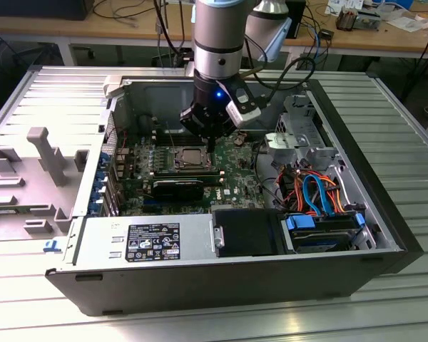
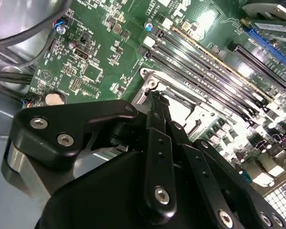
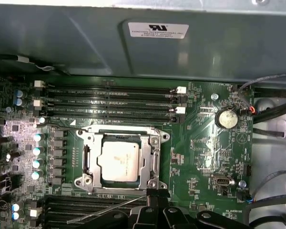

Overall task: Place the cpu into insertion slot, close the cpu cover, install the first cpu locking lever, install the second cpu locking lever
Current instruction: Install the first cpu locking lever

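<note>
The cpu [image 3: 118, 161], a silvery-grey square, lies flat in the insertion slot [image 1: 192, 158] on the green board. Around it the cpu cover [image 3: 155, 155] is down, its window framing the chip. A thin wire locking lever [image 3: 109, 208] slants away from the socket's near edge, raised off the board. My gripper [image 3: 157, 194] stands at that same edge by the lever's end, fingers together. In the second wrist view the gripper [image 2: 156, 98] points at the socket's corner; in the exterior view it [image 1: 211, 147] hangs just above the socket's right side. Whether it touches the lever is unclear.
Long black memory slots [image 3: 109, 100] flank the socket on both sides. A coin battery [image 3: 226, 118] sits on the board nearby. The case's grey wall [image 3: 133, 47] rises behind. A power supply [image 1: 150, 242] and a cabled drive bay [image 1: 314, 192] stand toward the case's front.
</note>
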### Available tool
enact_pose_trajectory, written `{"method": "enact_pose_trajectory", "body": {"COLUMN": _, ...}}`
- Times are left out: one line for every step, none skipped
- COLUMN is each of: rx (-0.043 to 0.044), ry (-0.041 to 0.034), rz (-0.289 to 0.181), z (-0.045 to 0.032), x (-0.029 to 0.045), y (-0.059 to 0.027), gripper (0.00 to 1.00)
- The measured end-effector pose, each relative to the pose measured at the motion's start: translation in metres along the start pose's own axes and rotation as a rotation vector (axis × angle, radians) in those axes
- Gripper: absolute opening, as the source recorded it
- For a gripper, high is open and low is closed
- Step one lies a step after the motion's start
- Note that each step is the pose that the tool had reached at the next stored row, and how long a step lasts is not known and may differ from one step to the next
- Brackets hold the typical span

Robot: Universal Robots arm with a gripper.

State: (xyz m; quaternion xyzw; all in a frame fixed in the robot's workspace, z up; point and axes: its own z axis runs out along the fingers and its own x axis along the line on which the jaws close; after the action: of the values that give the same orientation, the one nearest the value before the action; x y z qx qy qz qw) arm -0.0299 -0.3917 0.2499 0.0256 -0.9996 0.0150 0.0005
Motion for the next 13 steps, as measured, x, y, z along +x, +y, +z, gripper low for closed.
{"method": "enact_pose_trajectory", "body": {"rx": 0.0001, "ry": 0.0, "rz": 0.0, "z": 0.0, "x": 0.0004, "y": 0.0, "gripper": 0.11}}
{"method": "enact_pose_trajectory", "body": {"rx": 0.0001, "ry": 0.0, "rz": 0.0, "z": 0.0, "x": 0.0006, "y": 0.0001, "gripper": 0.11}}
{"method": "enact_pose_trajectory", "body": {"rx": 0.0001, "ry": 0.0, "rz": 0.0, "z": 0.0, "x": 0.001, "y": 0.0001, "gripper": 0.11}}
{"method": "enact_pose_trajectory", "body": {"rx": 0.0, "ry": -0.0001, "rz": 0.0, "z": 0.0, "x": 0.0014, "y": 0.0001, "gripper": 0.11}}
{"method": "enact_pose_trajectory", "body": {"rx": 0.0002, "ry": 0.0, "rz": 0.0, "z": 0.0, "x": 0.002, "y": 0.0001, "gripper": 0.11}}
{"method": "enact_pose_trajectory", "body": {"rx": 0.0001, "ry": -0.0001, "rz": 0.0, "z": 0.0001, "x": 0.0024, "y": 0.0001, "gripper": 0.11}}
{"method": "enact_pose_trajectory", "body": {"rx": 0.0002, "ry": 0.0, "rz": 0.0, "z": 0.0, "x": 0.0032, "y": 0.0001, "gripper": 0.11}}
{"method": "enact_pose_trajectory", "body": {"rx": 0.0001, "ry": 0.0, "rz": 0.0, "z": 0.0001, "x": 0.004, "y": 0.0002, "gripper": 0.11}}
{"method": "enact_pose_trajectory", "body": {"rx": 0.0001, "ry": 0.0, "rz": 0.0, "z": 0.0, "x": 0.0044, "y": 0.0002, "gripper": 0.11}}
{"method": "enact_pose_trajectory", "body": {"rx": 0.0001, "ry": 0.0, "rz": 0.0, "z": 0.0001, "x": 0.0051, "y": 0.0003, "gripper": 0.11}}
{"method": "enact_pose_trajectory", "body": {"rx": 0.0001, "ry": 0.0, "rz": 0.0, "z": 0.0001, "x": 0.0055, "y": 0.0003, "gripper": 0.11}}
{"method": "enact_pose_trajectory", "body": {"rx": 0.0001, "ry": 0.0, "rz": 0.0, "z": 0.0, "x": 0.0058, "y": 0.0003, "gripper": 0.11}}
{"method": "enact_pose_trajectory", "body": {"rx": 0.0001, "ry": 0.0, "rz": 0.0, "z": 0.0, "x": 0.0061, "y": 0.0003, "gripper": 0.11}}
